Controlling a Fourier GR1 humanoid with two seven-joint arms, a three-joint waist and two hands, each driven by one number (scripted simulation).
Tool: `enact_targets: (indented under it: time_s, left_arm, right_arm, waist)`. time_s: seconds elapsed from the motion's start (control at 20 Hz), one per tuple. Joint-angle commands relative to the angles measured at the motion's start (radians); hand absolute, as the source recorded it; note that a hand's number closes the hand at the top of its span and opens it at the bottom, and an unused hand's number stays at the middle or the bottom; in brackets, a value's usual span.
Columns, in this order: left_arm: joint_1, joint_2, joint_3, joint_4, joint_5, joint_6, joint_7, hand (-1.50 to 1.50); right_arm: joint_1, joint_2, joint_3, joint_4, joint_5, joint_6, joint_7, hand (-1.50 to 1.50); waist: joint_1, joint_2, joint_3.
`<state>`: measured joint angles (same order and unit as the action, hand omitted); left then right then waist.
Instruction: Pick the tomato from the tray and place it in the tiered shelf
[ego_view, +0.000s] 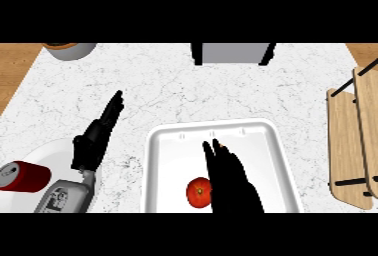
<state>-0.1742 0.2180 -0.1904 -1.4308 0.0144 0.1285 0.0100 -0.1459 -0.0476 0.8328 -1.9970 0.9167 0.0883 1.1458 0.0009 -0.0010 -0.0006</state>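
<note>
Head view | can (23, 176) left of tray (166, 137) | shelf (353, 135) right

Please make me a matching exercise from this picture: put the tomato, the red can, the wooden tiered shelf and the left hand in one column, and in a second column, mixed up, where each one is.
Things:
1. tomato
2. red can
3. tiered shelf
4. left hand

Places:
A. at the right edge of the counter
B. in the white tray, beside the right hand
C. over the bare counter, left of the tray, fingers straight
D. lying at the lower left, on a white plate

Pairs: 1-B, 2-D, 3-A, 4-C
</note>
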Motion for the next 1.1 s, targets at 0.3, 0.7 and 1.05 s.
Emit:
enact_targets:
  time_s: [0.3,0.7,1.05]
  left_arm:
    - [0.003,-0.006,0.025,-0.022,-0.008,-0.019,0.019,0.00]
    - [-0.056,-0.049,0.048,0.107,-0.041,-0.010,-0.053,0.00]
    - [-0.059,-0.030,0.076,0.084,-0.041,-0.044,-0.024,0.00]
  right_arm:
    - [0.015,0.046,0.006,0.132,0.027,-0.041,0.105,-1.50]
    - [-0.026,0.047,0.092,0.203,0.016,-0.101,0.182,-1.50]
    - [0.066,0.047,0.062,0.223,0.073,-0.092,0.087,-1.50]
  waist:
    - [0.001,0.001,0.000]
    - [-0.003,0.003,0.000]
    - [-0.006,0.001,0.000]
